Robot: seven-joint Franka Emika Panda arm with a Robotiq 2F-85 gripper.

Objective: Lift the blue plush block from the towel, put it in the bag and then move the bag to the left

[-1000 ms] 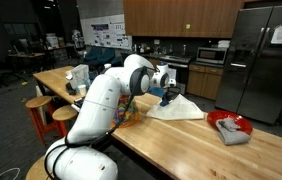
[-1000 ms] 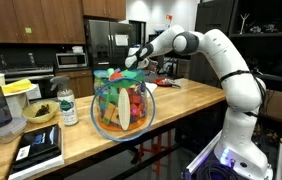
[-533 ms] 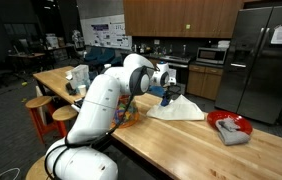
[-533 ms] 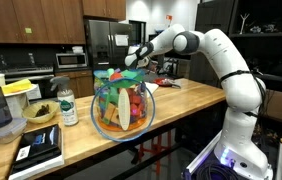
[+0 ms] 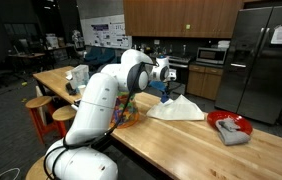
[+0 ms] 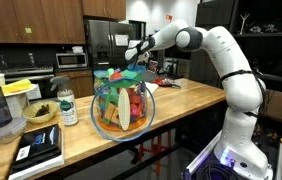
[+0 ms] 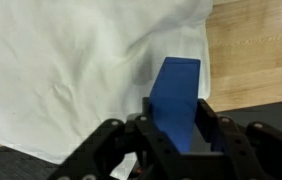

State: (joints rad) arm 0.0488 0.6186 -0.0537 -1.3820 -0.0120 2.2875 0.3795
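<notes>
The long wooden desk [image 5: 181,150] carries all the things. The white robot arm [image 5: 101,100] bends over it. The white towel [image 7: 71,70] lies rumpled on the desk, and bare wood shows beside its edge. In an exterior view the bag [image 6: 121,105] stands upright on the desk, nearer to the camera than the gripper [image 7: 181,118], with coloured pieces inside. The fingers [image 7: 211,128] pinch the blue plush block [image 7: 178,85] from both sides, at the edge of the towel
</notes>
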